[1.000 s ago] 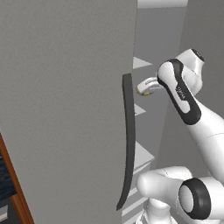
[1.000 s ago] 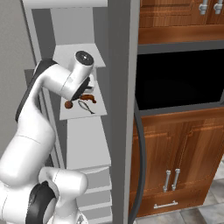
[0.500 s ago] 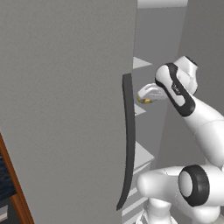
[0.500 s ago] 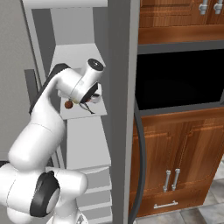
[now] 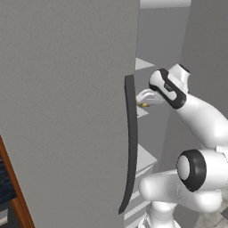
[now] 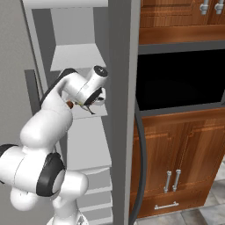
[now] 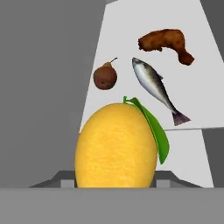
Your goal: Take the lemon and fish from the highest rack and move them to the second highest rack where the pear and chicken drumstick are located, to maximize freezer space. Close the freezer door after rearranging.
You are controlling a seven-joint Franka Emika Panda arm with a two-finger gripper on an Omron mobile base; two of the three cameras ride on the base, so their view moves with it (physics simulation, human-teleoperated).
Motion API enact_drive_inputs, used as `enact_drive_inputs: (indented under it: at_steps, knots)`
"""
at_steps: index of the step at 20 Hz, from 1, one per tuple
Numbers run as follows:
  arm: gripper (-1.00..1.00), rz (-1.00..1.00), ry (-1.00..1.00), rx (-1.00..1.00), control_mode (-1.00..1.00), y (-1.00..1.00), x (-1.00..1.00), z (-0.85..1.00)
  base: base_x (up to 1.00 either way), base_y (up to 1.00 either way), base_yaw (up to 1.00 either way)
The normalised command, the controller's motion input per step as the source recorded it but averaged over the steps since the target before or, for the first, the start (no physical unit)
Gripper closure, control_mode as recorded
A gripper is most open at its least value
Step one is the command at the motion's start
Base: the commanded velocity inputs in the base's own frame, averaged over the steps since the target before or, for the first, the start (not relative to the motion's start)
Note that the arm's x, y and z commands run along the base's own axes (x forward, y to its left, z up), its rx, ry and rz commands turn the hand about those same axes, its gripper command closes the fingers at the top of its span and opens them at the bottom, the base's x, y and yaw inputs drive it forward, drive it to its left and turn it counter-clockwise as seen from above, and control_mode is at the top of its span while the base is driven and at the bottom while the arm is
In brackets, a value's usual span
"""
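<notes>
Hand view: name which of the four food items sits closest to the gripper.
The lemon, the big yellow fruit with green leaf, right at the fingertips. The pear, fish and chicken drumstick lie farther back on the rack.

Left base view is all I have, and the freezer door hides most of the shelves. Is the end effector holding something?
Observer: Yes. In the hand view the end effector grips the lemon.
Operator: And where is the fish?
Observer: The fish lies on the rack beyond the lemon, between the pear and the chicken drumstick.
</notes>
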Motion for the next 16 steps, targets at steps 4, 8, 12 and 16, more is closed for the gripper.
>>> enact_drive_inputs:
  at_steps: [4,8,12,16]
  knots:
    - [1.00,0.00,0.00,0.00,-1.00,0.10,0.51,-0.19,0.00,0.00,0.00]
    - [1.00,0.00,0.00,0.00,-1.00,0.12,0.45,-0.18,0.00,0.00,0.00]
    - [1.00,0.00,0.00,0.00,-1.00,0.14,0.42,-0.21,0.00,0.00,0.00]
    - [1.00,0.00,0.00,0.00,-1.00,0.11,0.42,-0.23,0.00,0.00,0.00]
